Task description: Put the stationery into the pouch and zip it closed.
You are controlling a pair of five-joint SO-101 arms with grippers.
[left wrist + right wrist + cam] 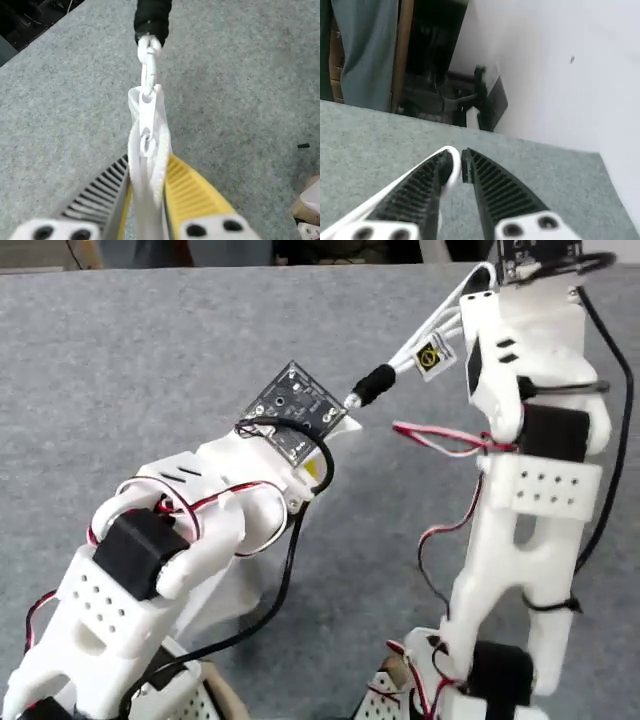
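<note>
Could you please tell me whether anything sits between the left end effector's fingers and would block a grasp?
Yes: the left end effector is shut on a white clip-like piece joined to a black part.

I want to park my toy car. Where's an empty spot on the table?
The grey table is bare at its far left, between its back edge and the left arm. A smaller bare patch lies between the two arms. Around the right arm it's crowded with wires.

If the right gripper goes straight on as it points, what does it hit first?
Probably the bare grey table just ahead of the right gripper, short of its far edge; depth is unclear.
</note>
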